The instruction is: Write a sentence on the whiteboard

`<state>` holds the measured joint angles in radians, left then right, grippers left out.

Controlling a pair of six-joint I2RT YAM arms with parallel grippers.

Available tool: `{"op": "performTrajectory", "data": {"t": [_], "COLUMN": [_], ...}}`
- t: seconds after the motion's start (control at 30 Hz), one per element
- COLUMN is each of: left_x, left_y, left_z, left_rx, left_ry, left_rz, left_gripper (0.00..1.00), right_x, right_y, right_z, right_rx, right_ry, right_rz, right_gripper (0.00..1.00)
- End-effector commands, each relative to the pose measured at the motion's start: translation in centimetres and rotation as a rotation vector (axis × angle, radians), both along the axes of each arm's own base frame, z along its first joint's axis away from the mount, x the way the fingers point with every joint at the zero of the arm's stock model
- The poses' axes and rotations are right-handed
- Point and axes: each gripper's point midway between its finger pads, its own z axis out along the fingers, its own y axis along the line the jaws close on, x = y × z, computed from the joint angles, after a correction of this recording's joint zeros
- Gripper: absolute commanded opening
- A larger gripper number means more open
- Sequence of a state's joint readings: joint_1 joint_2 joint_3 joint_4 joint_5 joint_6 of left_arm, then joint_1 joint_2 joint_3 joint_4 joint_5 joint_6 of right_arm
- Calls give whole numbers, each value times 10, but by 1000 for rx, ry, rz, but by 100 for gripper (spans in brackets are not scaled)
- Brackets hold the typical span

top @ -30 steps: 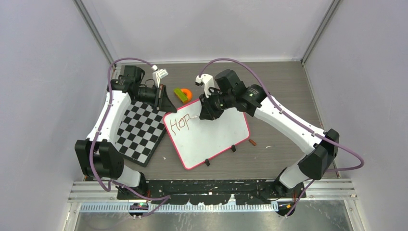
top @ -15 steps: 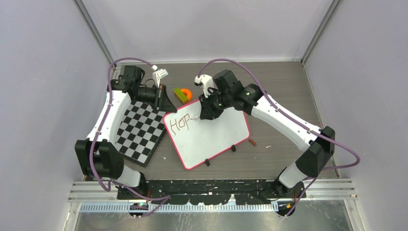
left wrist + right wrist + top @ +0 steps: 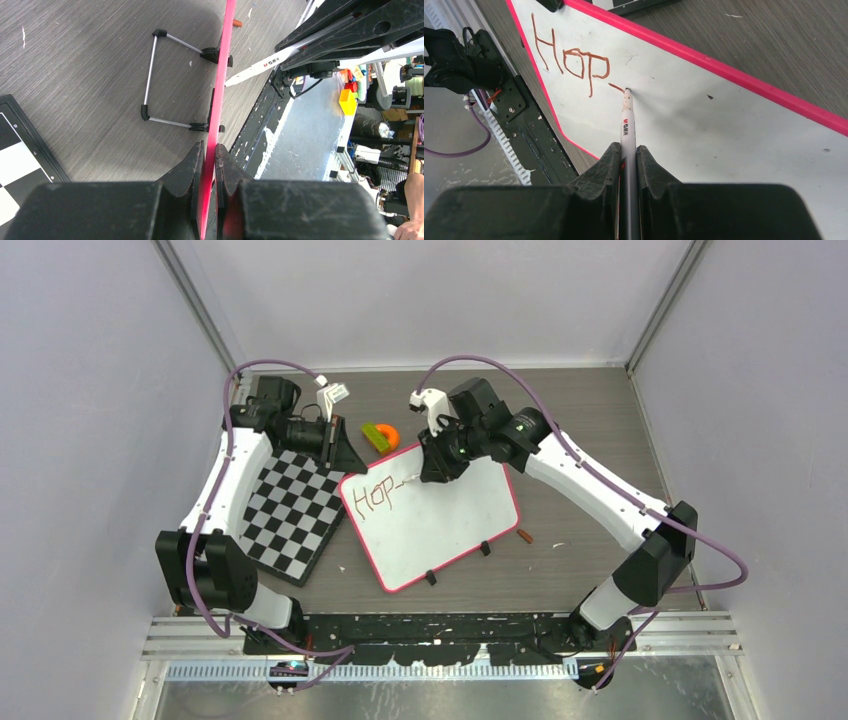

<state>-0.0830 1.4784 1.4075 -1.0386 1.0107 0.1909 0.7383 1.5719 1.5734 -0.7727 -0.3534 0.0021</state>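
Between the fingers of the right gripper a white marker is clamped, the jaws pressed together on its barrel. The long axis of the marker goes straight out from the jaws. Its tip touches the whiteboard at the end of a short stroke, just to the right of the letters "Hop". These letters are all of the sentence that is written so far.

The line of writing runs across the marker's axis, almost parallel to the far pink rim, and the free white surface lies further along that line. I judge that the next letter is only begun, so the tip must travel sideways and not forward.

The left gripper is closed on the rim at the board's far left corner and holds it steady. The board is propped up at a slant on its stand, just beside the checkerboard. The right arm does the writing.
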Motion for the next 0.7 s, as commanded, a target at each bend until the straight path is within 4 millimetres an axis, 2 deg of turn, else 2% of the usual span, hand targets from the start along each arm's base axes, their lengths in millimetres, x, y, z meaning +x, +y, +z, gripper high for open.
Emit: {"op": "performTrajectory", "data": {"t": [0.0,0.47,0.67], "left_x": [-5,-6,-6], "left_y": [-2,-1,-1], "left_z": [10,11,10], "left_rx": [-20,-17,-15], "left_ry": [-13,-17,-16], "left_rz": [-7,-7,-7], "left_gripper": [0,0,0], "right_x": [19,6,-1], "right_y": [7,23,24], "right_z": [21,24,10], "right_rx": [39,60,26], "right_ry": [-75,-82,-55], "right_rz": [-22,28,36], "right_gripper": [0,0,0]}}
